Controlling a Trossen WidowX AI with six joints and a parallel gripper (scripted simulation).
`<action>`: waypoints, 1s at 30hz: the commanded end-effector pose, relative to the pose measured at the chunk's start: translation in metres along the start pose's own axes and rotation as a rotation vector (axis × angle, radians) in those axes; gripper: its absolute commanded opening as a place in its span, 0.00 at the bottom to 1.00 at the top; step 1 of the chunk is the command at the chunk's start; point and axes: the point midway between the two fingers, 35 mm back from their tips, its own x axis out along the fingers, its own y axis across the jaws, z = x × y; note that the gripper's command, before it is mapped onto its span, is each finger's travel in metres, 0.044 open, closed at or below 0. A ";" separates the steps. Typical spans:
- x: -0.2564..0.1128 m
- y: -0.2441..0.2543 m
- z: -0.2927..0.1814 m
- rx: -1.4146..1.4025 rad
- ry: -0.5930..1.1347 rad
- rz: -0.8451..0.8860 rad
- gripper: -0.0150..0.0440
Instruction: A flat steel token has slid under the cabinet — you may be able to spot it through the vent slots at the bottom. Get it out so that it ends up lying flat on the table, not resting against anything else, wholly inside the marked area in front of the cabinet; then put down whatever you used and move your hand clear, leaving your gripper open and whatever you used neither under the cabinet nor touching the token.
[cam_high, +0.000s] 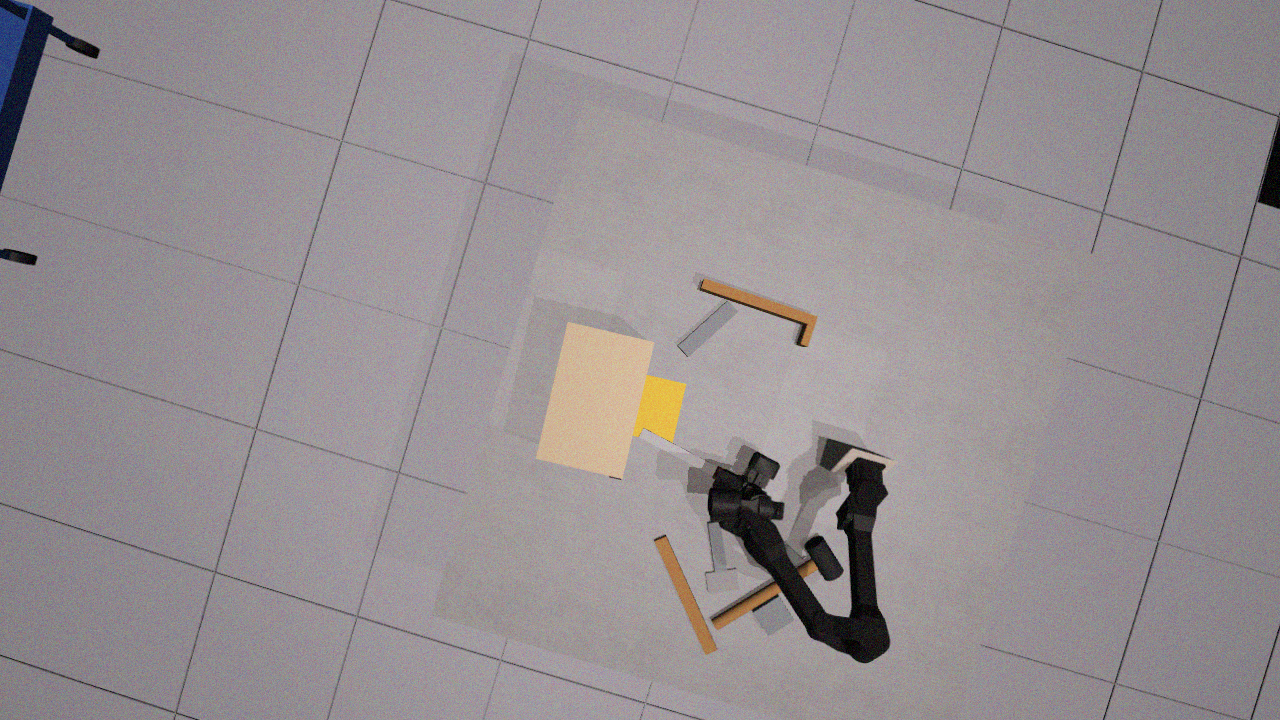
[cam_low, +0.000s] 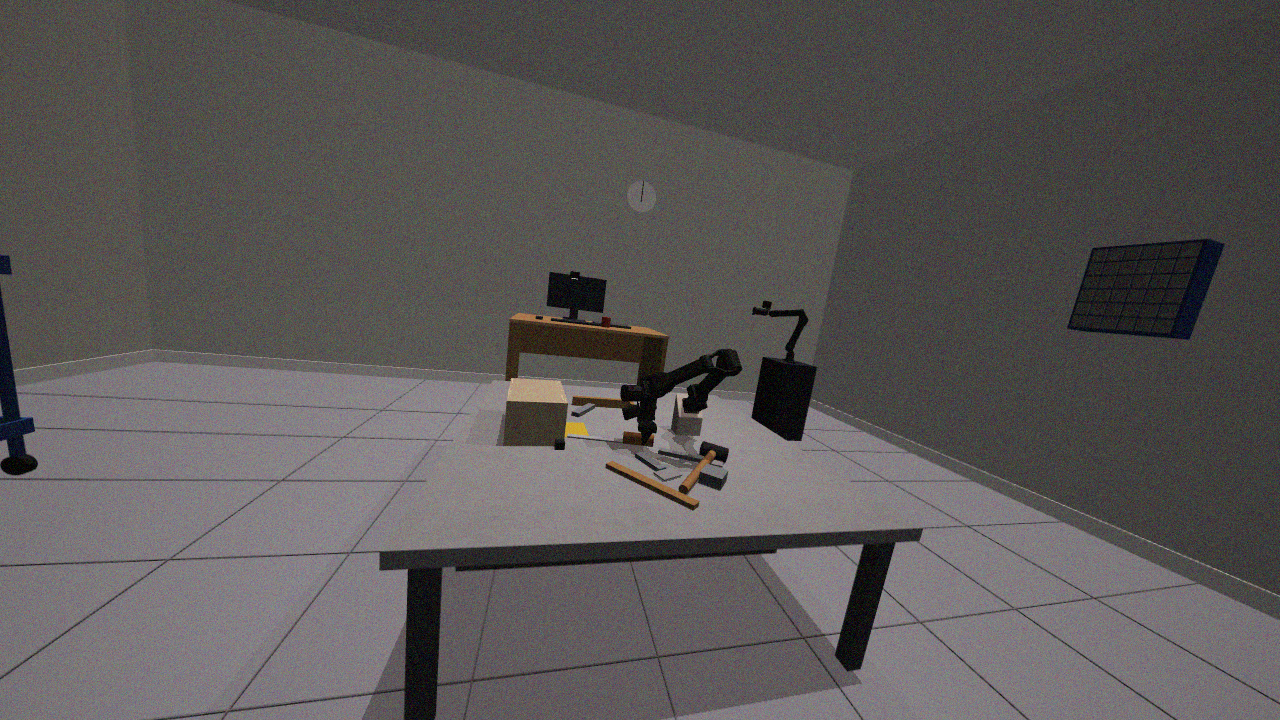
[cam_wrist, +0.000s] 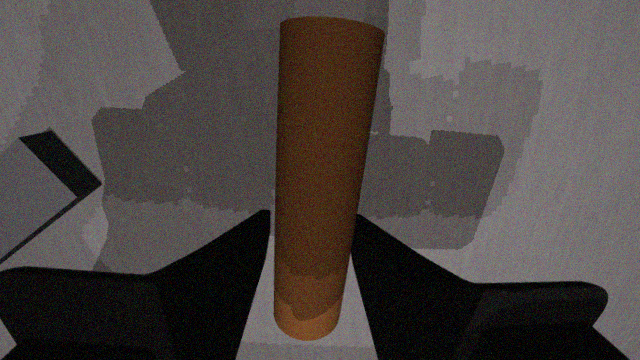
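Observation:
The pale cabinet (cam_high: 595, 398) (cam_low: 535, 413) stands beside the yellow marked area (cam_high: 664, 407) (cam_low: 578, 429). No token shows in any view. A tool with a brown round handle (cam_low: 631, 438) (cam_wrist: 320, 150) and a thin pale shaft (cam_high: 671, 445) lies low over the table. Its far end is at the marked area's corner by the cabinet; whether it reaches beneath is unclear. My gripper (cam_low: 646, 438) (cam_wrist: 310, 220) is closed on the handle, with the fingertips against its sides. The fingers are hidden from above.
An orange L-shaped bar (cam_high: 760, 302) and a grey strip (cam_high: 707, 328) lie beyond the marked area. An orange bar (cam_high: 685, 595), a black-headed mallet (cam_high: 823, 557) (cam_low: 713, 451), a grey T-shaped piece (cam_high: 720, 579) and a grey block (cam_high: 773, 616) (cam_low: 713, 477) lie on the other side, partly under the arm.

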 end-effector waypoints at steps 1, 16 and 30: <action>0.000 0.000 0.000 -0.001 -0.001 0.000 0.47; 0.000 0.000 0.002 -0.002 -0.001 0.000 0.25; 0.000 0.000 0.017 -0.007 -0.001 0.000 0.25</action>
